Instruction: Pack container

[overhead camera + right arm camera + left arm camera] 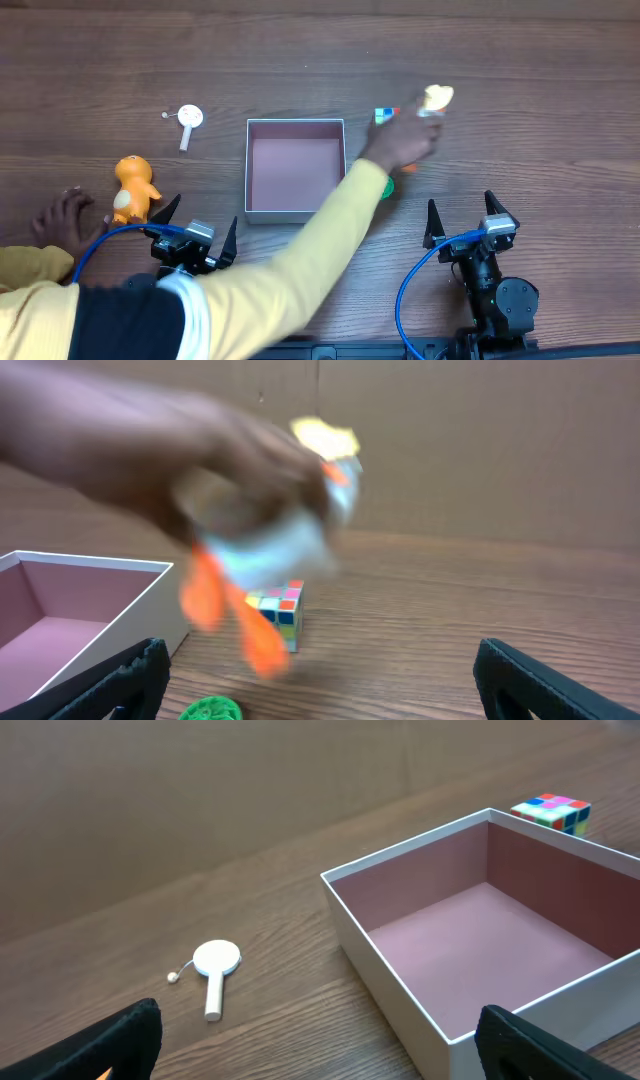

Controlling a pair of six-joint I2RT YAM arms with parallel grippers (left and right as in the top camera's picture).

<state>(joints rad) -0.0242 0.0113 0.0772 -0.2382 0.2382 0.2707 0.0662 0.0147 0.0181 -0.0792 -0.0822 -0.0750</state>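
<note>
The container (295, 170), a shallow white-walled box with a pink inside, sits at mid-table with nothing in it. It also shows in the left wrist view (480, 940) and the right wrist view (60, 610). My left gripper (200, 225) is open and holds nothing, just in front of the box's near left corner (325, 1055). My right gripper (463, 215) is open and holds nothing to the box's right (320, 685). A person's hand (400, 140) holds a white toy with a yellow top and orange legs (435, 100), blurred in the right wrist view (280, 540).
A colour cube (385, 115) (552, 812) (278, 610) stands right of the box's far corner. A green disc (387, 188) (210, 710) lies beside the box's right wall. An orange figure (133, 187) and a white paddle (189, 120) (216, 965) lie to the left. The person's other hand (65, 220) rests at far left.
</note>
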